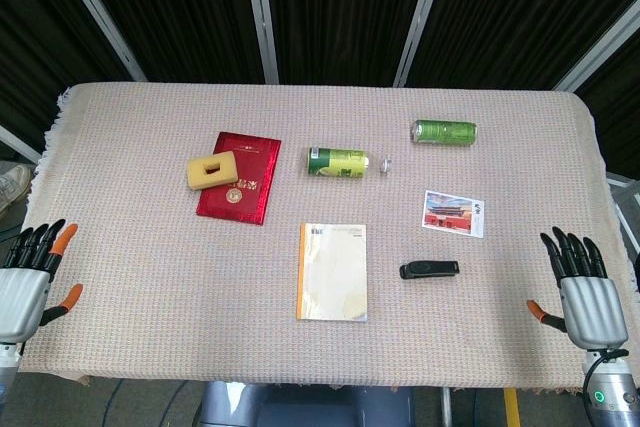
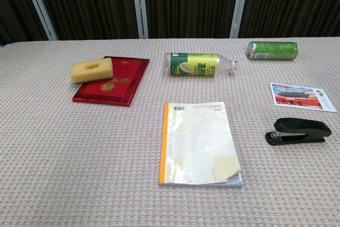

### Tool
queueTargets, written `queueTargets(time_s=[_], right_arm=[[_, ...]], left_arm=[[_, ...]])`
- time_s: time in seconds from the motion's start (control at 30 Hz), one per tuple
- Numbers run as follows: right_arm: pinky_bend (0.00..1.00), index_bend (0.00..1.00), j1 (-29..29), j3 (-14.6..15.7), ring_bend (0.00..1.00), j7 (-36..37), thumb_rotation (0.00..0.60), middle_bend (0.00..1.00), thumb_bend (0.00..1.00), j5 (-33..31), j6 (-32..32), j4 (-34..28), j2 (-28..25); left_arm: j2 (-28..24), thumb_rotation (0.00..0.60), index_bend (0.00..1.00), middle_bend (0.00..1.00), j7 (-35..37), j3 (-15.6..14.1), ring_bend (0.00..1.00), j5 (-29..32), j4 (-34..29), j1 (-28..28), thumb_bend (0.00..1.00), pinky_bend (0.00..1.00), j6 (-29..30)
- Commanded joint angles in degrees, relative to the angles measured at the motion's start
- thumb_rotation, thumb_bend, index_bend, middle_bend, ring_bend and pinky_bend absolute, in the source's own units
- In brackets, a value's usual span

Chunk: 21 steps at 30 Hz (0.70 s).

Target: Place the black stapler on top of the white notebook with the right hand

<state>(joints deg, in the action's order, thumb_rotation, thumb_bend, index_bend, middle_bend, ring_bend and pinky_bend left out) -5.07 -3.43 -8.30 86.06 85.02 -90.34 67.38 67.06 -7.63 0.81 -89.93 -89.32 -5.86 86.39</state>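
Observation:
The black stapler (image 1: 430, 269) (image 2: 298, 131) lies on its side-on length on the tablecloth, just right of the white notebook (image 1: 333, 271) (image 2: 198, 143). The notebook lies flat near the table's front middle, with an orange spine on its left edge. My right hand (image 1: 584, 294) hovers open at the table's front right corner, well to the right of the stapler, fingers spread and holding nothing. At the front left corner my left hand (image 1: 28, 277) is open too. Neither hand shows in the chest view.
A red booklet (image 1: 239, 175) carries a yellow sponge (image 1: 213, 169) at the back left. A green bottle (image 1: 343, 162) lies on its side behind the notebook, a green can (image 1: 444, 132) at the back right. A postcard (image 1: 455, 213) lies just behind the stapler.

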Motion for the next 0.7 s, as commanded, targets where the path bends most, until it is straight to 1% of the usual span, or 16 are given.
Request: queueTargets(time_s=[0.03,0.23,0.37,0.47,0.53,0.6,0.67,0.7], right_arm=[[0.0,0.0,-0.1,0.0,0.0,-0.4,0.6,0.0,0.12,-0.4,-0.6,-0.2,-0.1],[0.0,0.0,-0.4,0.4,0.0,-0.3,0.6,0.0,0.12,-1.0,-2.1,-0.3,-0.5],[0.0,0.0,-0.8,1.1,0.0,-0.2,0.6,0.0,0.12,-1.1,-3.8,-0.5,-0.7],[0.0,0.09,-1.7,1.8,0.0,0.3,0.6,0.01,0.12,-0.7,-6.1,-1.1,-0.7],[0.0,0.15,-2.7,2.4,0.0,-0.7,0.6,0.05,0.13,0.7,-7.6,-0.7,-0.1],[0.0,0.19,-3.5,2.9,0.0,-1.5,0.6,0.08,0.14,1.5,-8.9,-0.7,0.6],[0.02,0.22,-4.5,3.3,0.01,-2.1,0.6,0.11,0.15,2.0,-10.6,-1.2,1.2],[0.05,0.23,-5.1,3.3,0.03,-2.3,0.6,0.14,0.16,2.1,-11.5,-1.5,1.5]], left_arm=[[0.0,0.6,0.0,0.0,0.0,0.0,0.0,0.2,-0.1,0.0,0.32,0.06,-0.2],[-0.2,0.6,0.0,0.0,-0.2,0.4,0.0,0.6,-0.8,0.4,0.32,0.06,0.6],[-0.2,0.6,0.0,0.0,0.1,0.4,0.0,-0.3,-0.9,0.2,0.32,0.06,1.1],[0.3,0.6,0.0,0.0,0.3,0.5,0.0,-1.2,-0.3,-0.1,0.32,0.06,1.4],[0.6,0.6,0.0,0.0,0.3,0.4,0.0,-1.4,0.1,-0.4,0.32,0.06,0.9],[0.7,0.6,0.0,0.0,0.3,0.4,0.0,-1.2,0.3,-0.7,0.32,0.06,0.4],[0.8,0.6,0.0,0.0,0.3,0.5,0.0,-0.8,0.4,-0.8,0.32,0.06,0.0],[0.8,0.6,0.0,0.0,0.3,0.5,0.0,-0.7,0.4,-0.9,0.32,0.06,-0.3]])
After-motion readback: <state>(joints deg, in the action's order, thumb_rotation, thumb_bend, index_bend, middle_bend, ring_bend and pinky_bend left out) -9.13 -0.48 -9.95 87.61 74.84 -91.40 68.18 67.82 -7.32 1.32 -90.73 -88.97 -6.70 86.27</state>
